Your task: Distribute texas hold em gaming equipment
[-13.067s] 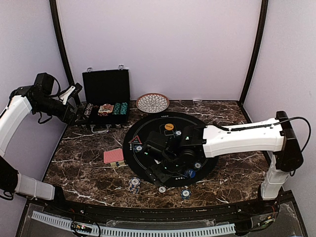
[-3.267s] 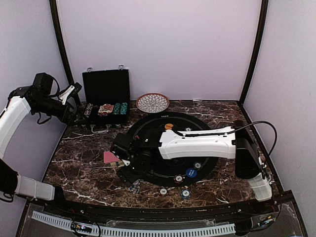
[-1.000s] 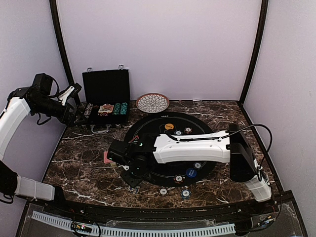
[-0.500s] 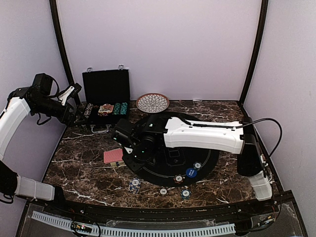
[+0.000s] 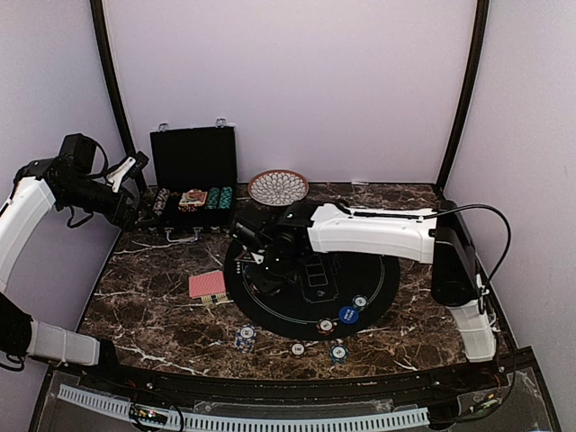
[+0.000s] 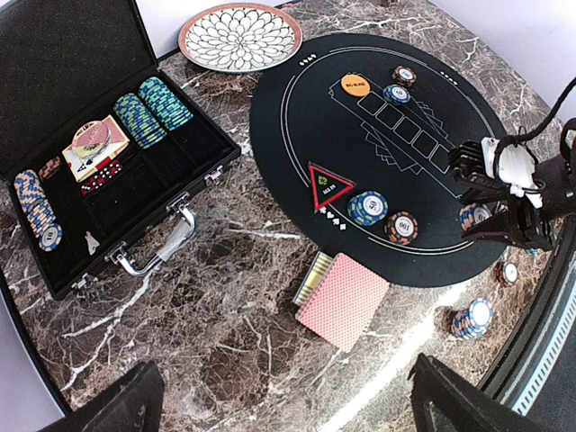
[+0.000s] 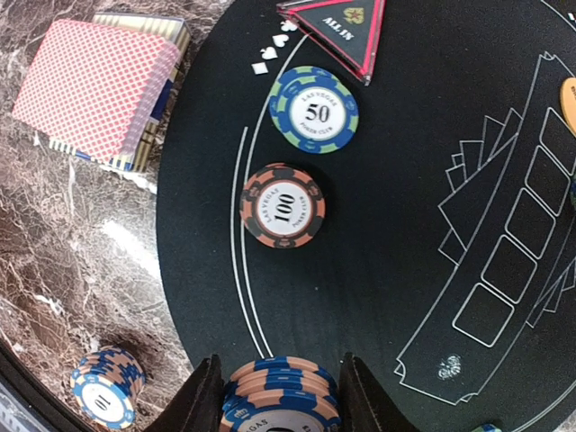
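Observation:
My right gripper is shut on a small stack of blue-and-orange poker chips, held above the left part of the black round mat; in the top view it is at the mat's left side. Ahead of it on the mat lie a 100 chip, a 50 chip and the red triangle marker. The red-backed card deck lies on the marble left of the mat. My left gripper is open and empty, high at the far left.
The open black case with chips and cards stands back left, the patterned dish behind the mat. An orange button and two chips lie at the mat's far side. A blue button and loose chips lie near the front; a chip stack stands on the marble.
My right gripper has moved from the chip stack on the marble at the front left, back over the mat's left side, carrying chips. The left arm has not moved.

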